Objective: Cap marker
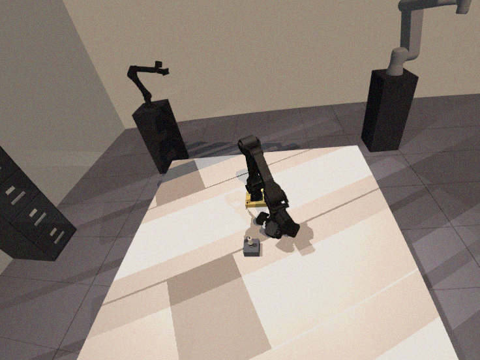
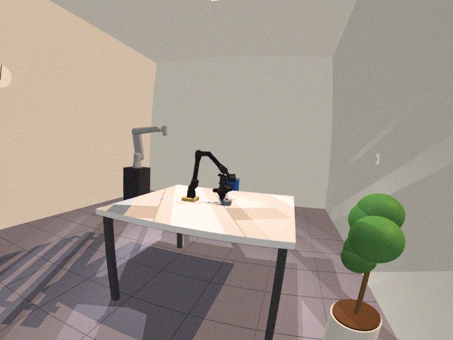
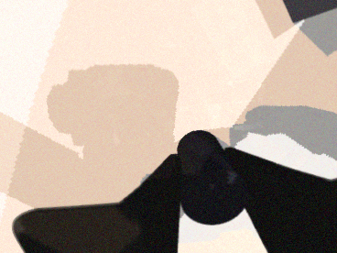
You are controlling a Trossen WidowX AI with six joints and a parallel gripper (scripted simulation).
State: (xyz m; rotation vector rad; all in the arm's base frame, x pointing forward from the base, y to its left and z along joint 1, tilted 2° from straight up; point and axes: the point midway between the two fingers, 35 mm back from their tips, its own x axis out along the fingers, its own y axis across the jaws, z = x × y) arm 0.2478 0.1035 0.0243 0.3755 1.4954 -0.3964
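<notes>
The dark cap [image 3: 201, 176] stands on the table between my two black fingers, which touch it on both sides. My gripper [image 3: 201, 158] [image 1: 270, 227] [image 2: 223, 196] is down at the table top, shut on the cap; in the top and exterior views the cap is hidden by the hand. The grey holder block [image 1: 251, 250] [image 2: 227, 202] [image 3: 318, 28] stands a short way to the left of the gripper in the top view, with the pale marker [image 1: 250, 241] upright in it and uncapped.
The arm's yellow base plate [image 1: 252, 203] [image 2: 190, 199] sits behind the gripper on the white table [image 1: 329, 278] [image 2: 204, 223]. A blue box [image 2: 234, 182] stands beyond the table. Two other arms on black pedestals [image 1: 158, 133] [image 1: 387, 110] stand off the table's far corners.
</notes>
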